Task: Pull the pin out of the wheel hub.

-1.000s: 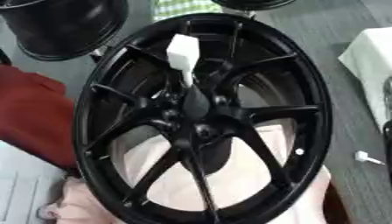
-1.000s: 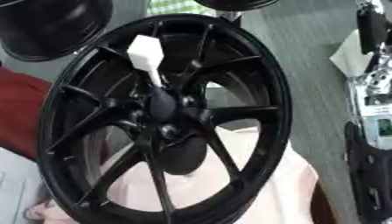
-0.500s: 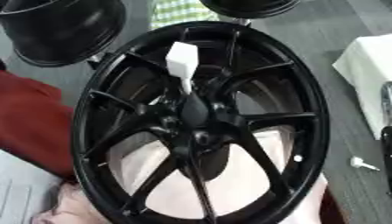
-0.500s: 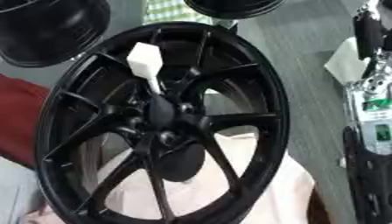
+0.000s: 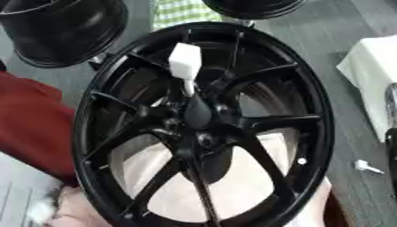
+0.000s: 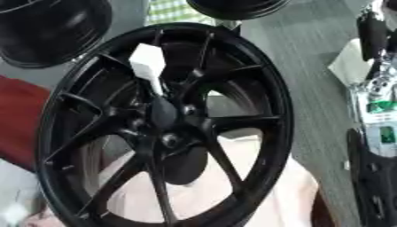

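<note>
step: approach, white block-headed plastic pin (image 5: 185,64) seated in glossy black spoked wheel hub (image 5: 203,126) | hands: right one visible at right edge, state untellable | next: reach, pinch pin head, pull outward

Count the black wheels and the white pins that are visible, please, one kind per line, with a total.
Black wheels: 3, the big spoked wheel, one at upper left, one cut off at the top edge.
White pins: 2, one in the hub, one on the floor.
Total: 5.
</note>
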Motion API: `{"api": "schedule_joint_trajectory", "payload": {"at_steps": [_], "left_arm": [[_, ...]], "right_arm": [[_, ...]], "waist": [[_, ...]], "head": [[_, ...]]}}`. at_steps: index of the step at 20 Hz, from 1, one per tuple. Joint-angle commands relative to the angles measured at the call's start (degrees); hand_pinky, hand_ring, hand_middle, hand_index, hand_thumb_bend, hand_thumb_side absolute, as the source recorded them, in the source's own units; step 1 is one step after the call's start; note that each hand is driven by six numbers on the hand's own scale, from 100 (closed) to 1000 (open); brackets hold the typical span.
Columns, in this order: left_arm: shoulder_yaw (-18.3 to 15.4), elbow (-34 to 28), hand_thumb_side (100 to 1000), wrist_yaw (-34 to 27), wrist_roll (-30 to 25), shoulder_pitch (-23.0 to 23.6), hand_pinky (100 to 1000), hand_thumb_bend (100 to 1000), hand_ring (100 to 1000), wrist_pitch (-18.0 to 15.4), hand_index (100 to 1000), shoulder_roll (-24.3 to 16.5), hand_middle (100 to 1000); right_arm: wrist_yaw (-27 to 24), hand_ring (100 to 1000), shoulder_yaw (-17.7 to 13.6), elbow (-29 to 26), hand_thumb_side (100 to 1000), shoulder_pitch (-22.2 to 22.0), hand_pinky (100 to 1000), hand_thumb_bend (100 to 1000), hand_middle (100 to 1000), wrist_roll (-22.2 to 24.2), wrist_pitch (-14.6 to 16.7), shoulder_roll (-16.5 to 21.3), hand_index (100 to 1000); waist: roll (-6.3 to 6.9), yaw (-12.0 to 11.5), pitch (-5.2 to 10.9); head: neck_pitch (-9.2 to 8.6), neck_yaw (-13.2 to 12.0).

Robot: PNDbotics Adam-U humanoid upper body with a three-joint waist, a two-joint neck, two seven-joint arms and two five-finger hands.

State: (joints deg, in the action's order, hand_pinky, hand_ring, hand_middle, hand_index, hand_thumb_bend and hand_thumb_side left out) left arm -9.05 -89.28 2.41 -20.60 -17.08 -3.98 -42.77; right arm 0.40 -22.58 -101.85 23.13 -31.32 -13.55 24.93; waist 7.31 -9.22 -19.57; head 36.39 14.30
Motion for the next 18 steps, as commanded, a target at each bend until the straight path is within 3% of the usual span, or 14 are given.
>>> {"api": "schedule_joint_trajectory", "payload": {"at_steps": [1, 7, 18], "left_arm": [[-1.31, -1.45, 701, -2.13, 1.29, -0.53, 724, 100, 658, 0.86, 786, -1.56, 564], [-0.93, -5.67, 690, -7.69, 5.76, -0.76, 680, 100, 592, 1.05, 740, 0.72, 501], [0.48, -16.12, 767, -19.24, 9.79, -1.74, 657, 100, 566, 4.13, 734, 14.06, 488]], "right_arm": [[-0.15, 1000, -0.07, -1.10, 568, 0.56, 874, 100, 803, 0.14, 0.20, 0.91, 850], [-0.08, 1000, 0.05, -1.12, 566, 0.50, 874, 100, 803, 0.32, 0.21, 0.88, 850], [-0.11, 1000, 0.22, -1.55, 564, 0.68, 875, 100, 804, 0.40, 0.31, 0.35, 851]], "waist": [[-0.80, -0.07, 0.58], [-0.98, -0.13, 0.58], [-1.69, 0.32, 0.46]], "head": [[-0.43, 0.16], [-0.36, 0.04], [-0.41, -0.33]]}}
